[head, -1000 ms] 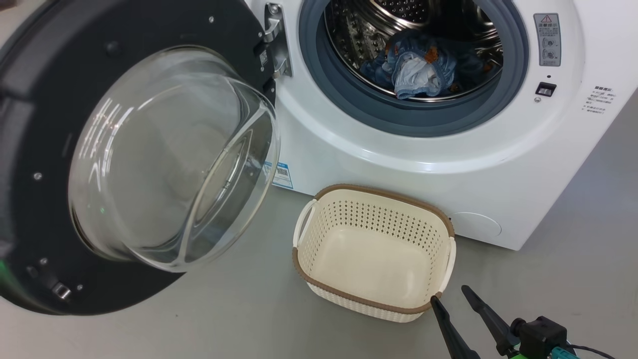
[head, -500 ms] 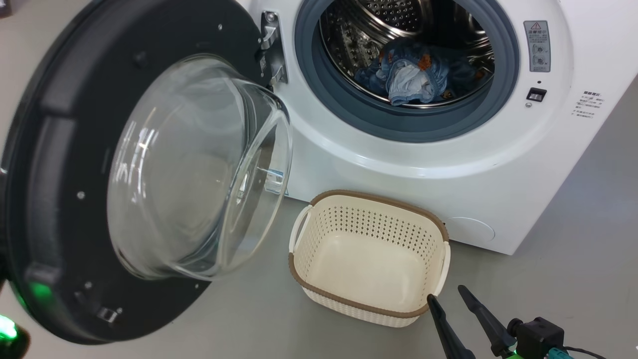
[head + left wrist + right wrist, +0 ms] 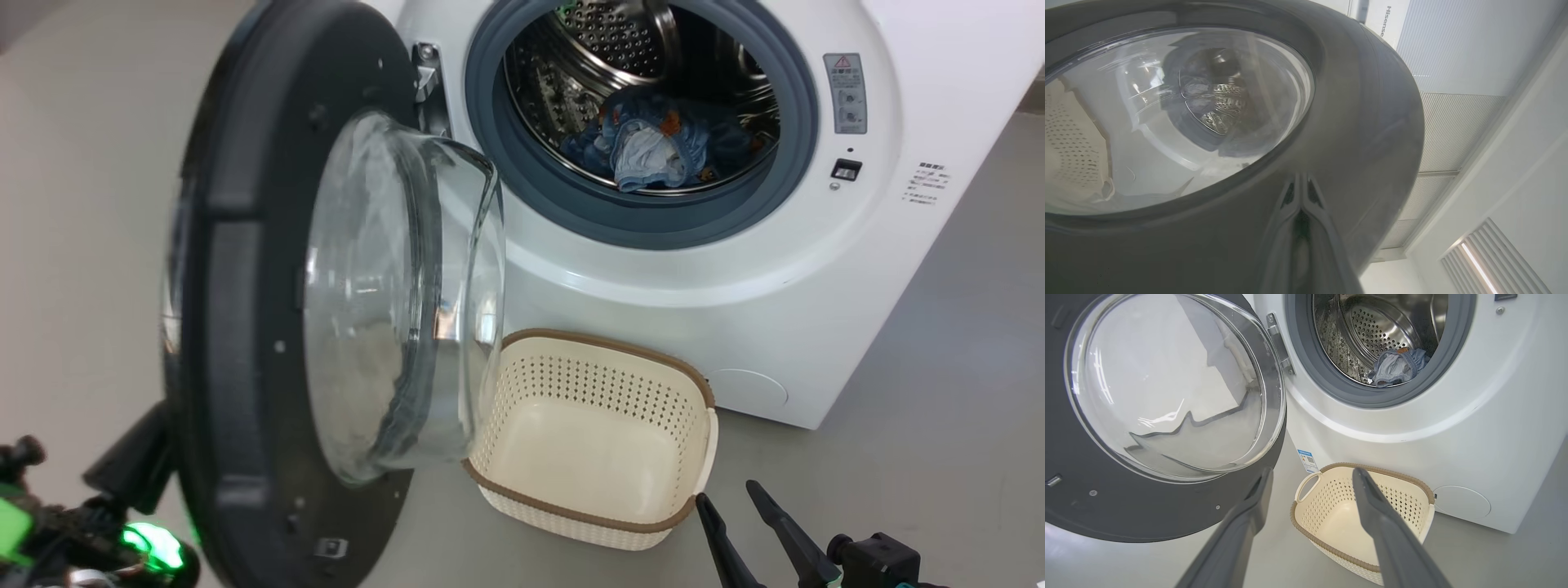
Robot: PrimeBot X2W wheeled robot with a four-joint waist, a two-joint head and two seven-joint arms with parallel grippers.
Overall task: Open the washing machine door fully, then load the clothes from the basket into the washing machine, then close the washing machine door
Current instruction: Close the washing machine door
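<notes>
The washing machine [image 3: 735, 278] stands open, and the blue printed clothes [image 3: 645, 151] lie inside its steel drum. The washing machine door [image 3: 237, 327] stands about half open, its glass bowl facing the opening. My left gripper [image 3: 151, 437] is at the lower left behind the door, shut with nothing in it. In the left wrist view the left gripper [image 3: 1300, 179] has its tips against the door's dark outer rim [image 3: 1355, 122]. The cream basket [image 3: 588, 384] sits empty on the floor before the machine. My right gripper [image 3: 727, 498] hangs open just right of the basket's near corner.
In the right wrist view the open fingers [image 3: 1257, 498] frame the basket [image 3: 1331, 498], with the door [image 3: 1167, 514] left and the clothes [image 3: 1396, 367] in the drum. Grey floor [image 3: 939, 408] runs right of the machine.
The door has swung from wide open toward the machine's opening. My left gripper has come into the head view behind the door. The camera has shifted; the right gripper holds still.
</notes>
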